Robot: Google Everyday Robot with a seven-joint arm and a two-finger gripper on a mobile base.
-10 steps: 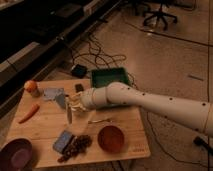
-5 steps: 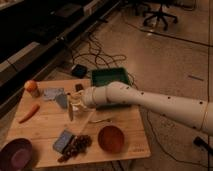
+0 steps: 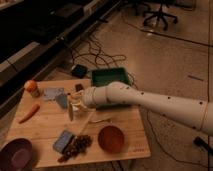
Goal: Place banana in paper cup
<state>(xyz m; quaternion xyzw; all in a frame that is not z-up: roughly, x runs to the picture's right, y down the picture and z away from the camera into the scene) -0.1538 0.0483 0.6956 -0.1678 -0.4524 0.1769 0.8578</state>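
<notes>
We see the gripper [image 3: 75, 106] low over the middle of the table [image 3: 45, 127], at the end of the white arm [image 3: 150, 102]. We cannot tell what it is doing. The banana [image 3: 70, 112] hangs upright right under it. A carrot [image 3: 28, 113] lies far to the left, and a brown bowl [image 3: 111, 138] sits nearer us.

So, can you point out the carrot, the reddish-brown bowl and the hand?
carrot [image 3: 28, 113], camera view, middle of its body.
reddish-brown bowl [image 3: 111, 138], camera view, inside bottom.
hand [image 3: 75, 106], camera view, near its tip, over the table.
</notes>
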